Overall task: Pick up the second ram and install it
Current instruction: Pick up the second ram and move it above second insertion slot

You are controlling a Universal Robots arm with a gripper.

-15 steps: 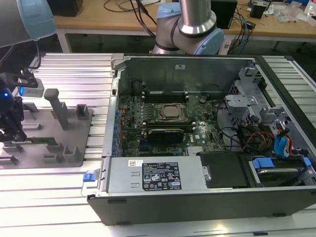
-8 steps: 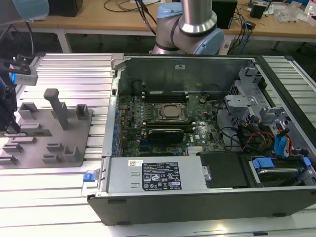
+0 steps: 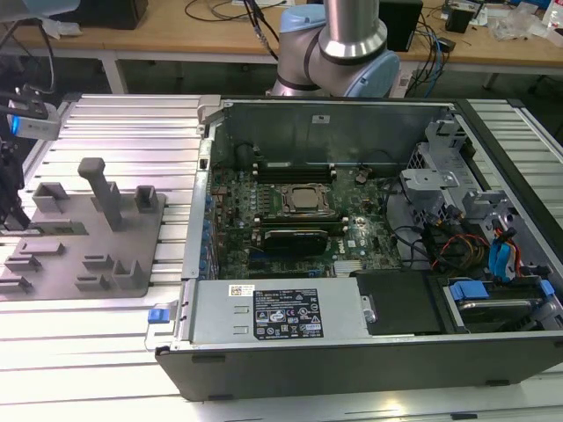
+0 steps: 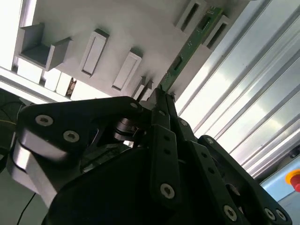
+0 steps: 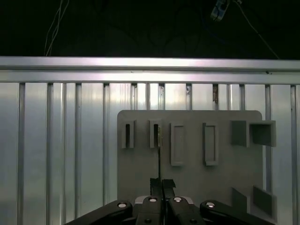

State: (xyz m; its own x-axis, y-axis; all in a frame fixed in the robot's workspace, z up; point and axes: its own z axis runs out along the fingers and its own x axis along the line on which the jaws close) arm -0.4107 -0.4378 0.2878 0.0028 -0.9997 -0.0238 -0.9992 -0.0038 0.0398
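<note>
The gripper (image 5: pixel 160 182) has its fingers (image 4: pixel 165 117) closed near the middle of the ram (image 4: pixel 188 46), a thin green stick seen edge-on in the first wrist view. Its far end reaches a slotted block (image 5: pixel 155 133) on the grey fixture (image 5: pixel 192 185). Whether the ram has left that block cannot be told. The hold is near the middle only, so the main risk is leverage: either end may sag or swing, and the stick could twist or slip between the pads. If the far end sits in the block, a lift that is not straight may jam it against the block's walls and drag it askew in the grip. Any such tilt would matter later, since the case (image 3: pixel 334 123) lies close beside the fixture and the room around the socket (image 3: pixel 305 200) looks crowded, leaving little margin for a crooked stick.
</note>
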